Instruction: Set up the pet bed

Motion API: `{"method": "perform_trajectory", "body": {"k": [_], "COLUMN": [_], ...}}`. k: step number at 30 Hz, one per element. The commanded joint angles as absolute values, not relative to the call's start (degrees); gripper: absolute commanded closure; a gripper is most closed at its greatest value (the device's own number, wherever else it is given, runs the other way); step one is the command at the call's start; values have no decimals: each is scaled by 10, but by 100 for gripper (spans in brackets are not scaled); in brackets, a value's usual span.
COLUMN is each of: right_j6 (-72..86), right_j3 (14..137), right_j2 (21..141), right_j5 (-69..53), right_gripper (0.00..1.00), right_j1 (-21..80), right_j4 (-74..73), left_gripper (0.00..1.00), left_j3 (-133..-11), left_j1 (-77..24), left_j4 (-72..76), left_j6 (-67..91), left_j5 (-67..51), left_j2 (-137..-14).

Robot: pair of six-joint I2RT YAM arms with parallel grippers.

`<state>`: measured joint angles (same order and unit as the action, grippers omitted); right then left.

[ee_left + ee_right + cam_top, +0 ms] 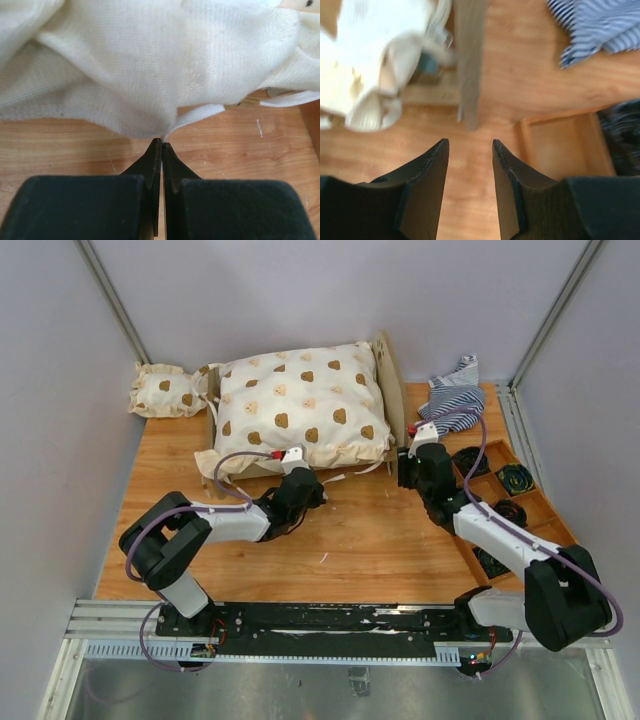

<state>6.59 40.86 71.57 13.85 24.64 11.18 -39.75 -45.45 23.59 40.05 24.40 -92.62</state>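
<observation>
Top external says your pet bed [388, 380] is at the far edge, mid-worktop [350, 540], buried under the big cushion [300, 405]. You planning to pull?

Reply: go easy if you do. Your left pincer [161, 142] is clamped on the cushion's near hem, and it looks like only the tie strip. Tug hard and I reckon the strip slips out, or the cushion drags that frame towards you. Your right pincer [470, 150] hangs spread and empty by the bed's near-right corner. A careless swing clips the end board.
</observation>
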Motion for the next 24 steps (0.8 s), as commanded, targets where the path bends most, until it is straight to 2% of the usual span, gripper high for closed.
{"method": "perform_trajectory", "body": {"k": [1,10,17,20,24], "right_j6": [124,113,118,131,163], "right_j3": [340,391,405,420,483], "right_j2": [747,912,976,981,1020], "right_j5": [76,69,125,150,155], "right_gripper": [61,70,63,61,60], "right_j1": [264,262,262,263,264], "right_j4": [169,307,380,359,222], "left_gripper": [98,98,98,98,98], "left_j3": [-425,-441,-449,-451,-458], "left_j1": [-450,-449,-447,-446,-446], "left_j4": [254,256,262,266,270], "left_j6": [387,379,380,386,395], "left_j5": [250,253,239,232,219], "left_j2": [-937,-942,-949,-952,-956]}}
